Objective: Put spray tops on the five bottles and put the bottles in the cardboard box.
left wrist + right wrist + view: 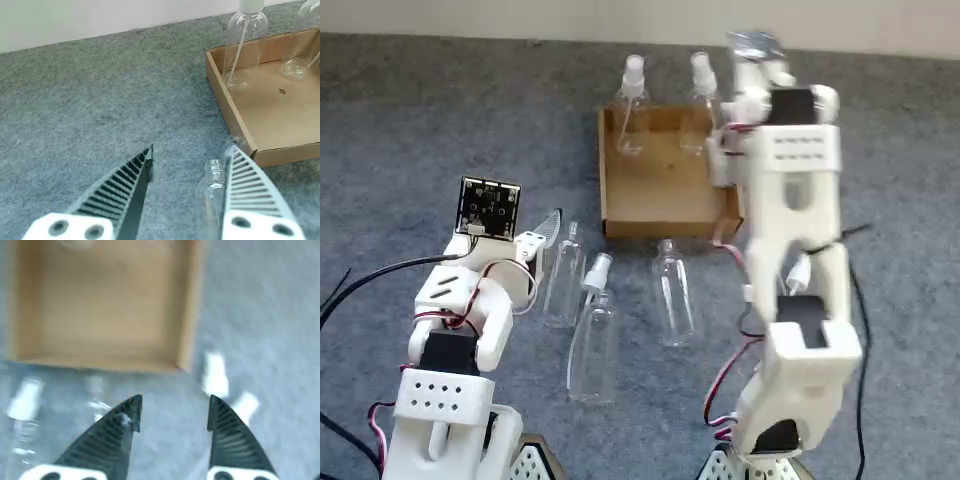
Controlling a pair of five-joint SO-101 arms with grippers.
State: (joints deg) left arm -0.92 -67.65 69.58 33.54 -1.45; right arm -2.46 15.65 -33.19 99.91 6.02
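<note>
Left of centre, high view | left end effector [192, 152] released, empty | uncapped bottle [563, 280] inside its span, neck up-frame toward cardboard box [665, 228].

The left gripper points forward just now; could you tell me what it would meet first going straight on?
Probably the uncapped bottle lying just inside one finger of the open left gripper; otherwise grey carpet, though depth is unclear.
</note>
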